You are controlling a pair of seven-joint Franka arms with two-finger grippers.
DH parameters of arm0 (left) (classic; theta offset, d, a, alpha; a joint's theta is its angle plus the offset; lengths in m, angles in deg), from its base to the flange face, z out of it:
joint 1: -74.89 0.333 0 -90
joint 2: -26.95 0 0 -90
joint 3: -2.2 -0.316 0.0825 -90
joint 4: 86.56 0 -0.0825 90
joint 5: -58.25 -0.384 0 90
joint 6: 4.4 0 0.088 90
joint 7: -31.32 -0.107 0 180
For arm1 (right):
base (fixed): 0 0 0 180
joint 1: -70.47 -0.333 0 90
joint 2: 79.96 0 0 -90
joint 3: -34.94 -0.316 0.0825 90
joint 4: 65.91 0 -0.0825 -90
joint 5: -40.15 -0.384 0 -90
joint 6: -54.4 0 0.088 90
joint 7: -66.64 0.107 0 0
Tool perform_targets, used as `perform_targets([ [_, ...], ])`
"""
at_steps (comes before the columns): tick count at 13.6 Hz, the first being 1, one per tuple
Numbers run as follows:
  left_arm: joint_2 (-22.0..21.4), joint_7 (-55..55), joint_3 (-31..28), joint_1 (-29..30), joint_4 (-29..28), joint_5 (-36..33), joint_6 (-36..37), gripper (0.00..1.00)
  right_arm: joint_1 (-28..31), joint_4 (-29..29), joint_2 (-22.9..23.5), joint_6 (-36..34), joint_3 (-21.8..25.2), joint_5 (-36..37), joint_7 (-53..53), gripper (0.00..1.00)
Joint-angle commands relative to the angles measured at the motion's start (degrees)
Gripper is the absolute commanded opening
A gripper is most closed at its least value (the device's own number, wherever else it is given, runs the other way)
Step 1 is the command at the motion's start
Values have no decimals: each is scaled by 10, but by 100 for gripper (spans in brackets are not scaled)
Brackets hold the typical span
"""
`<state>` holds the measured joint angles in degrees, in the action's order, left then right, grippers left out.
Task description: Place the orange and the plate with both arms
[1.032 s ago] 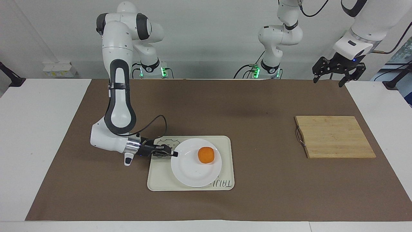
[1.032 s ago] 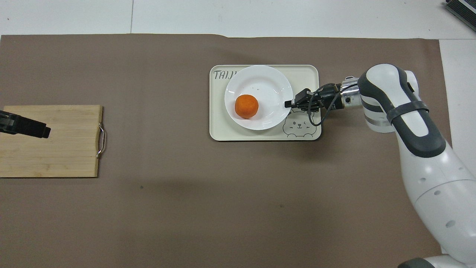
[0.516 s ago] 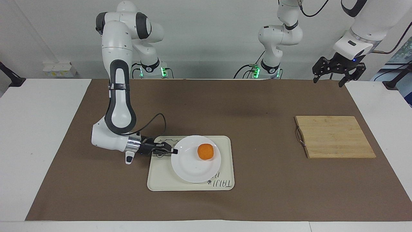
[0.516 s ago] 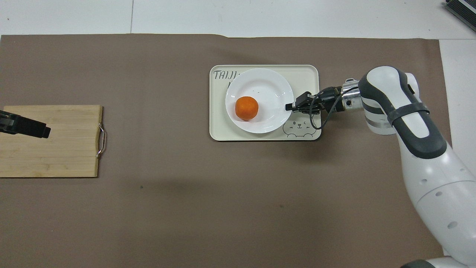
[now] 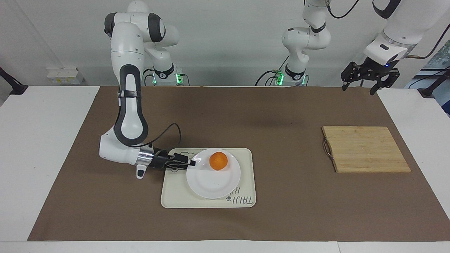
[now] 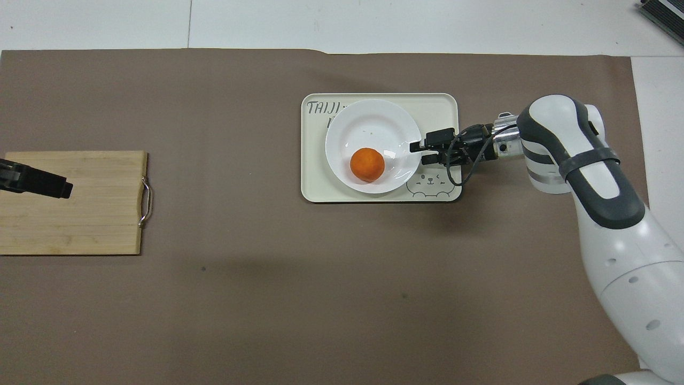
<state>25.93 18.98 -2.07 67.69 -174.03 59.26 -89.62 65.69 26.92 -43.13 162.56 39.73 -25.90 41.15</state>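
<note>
The white plate [image 5: 211,182] [image 6: 368,125] lies on the cream tray [image 5: 172,191] [image 6: 312,182]. The orange [image 5: 218,160] [image 6: 367,163] sits on the plate, on the part nearest the robots. My right gripper [image 5: 192,162] [image 6: 420,152] is low at the plate's rim, on the side toward the right arm's end of the table. It is open, with its fingertips apart at the rim. My left gripper [image 5: 358,89] [image 6: 59,187] waits raised and open, holding nothing, over the cutting board's end of the table.
A bamboo cutting board [image 5: 365,149] [image 6: 75,214] with a metal handle lies toward the left arm's end of the table. A brown mat covers the table. The tray has a bear drawing and lettering.
The plate lies on the tray and my right gripper has opened off its rim. The orange rolled across the plate toward the robots. The left arm has not moved.
</note>
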Motion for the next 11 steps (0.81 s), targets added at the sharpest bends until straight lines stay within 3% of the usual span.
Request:
perform_targets([
  [1,-13,-3,7,7,-14,-6,0,100,8,10,-21,-4,-2,33,-7,100],
  [5,-13,-1,7,7,-13,-6,-1,100,7,9,-40,5,4,58,11,100],
  [11,-13,-2,7,8,-13,-6,-3,100,7,1,-86,36,8,215,54,100],
])
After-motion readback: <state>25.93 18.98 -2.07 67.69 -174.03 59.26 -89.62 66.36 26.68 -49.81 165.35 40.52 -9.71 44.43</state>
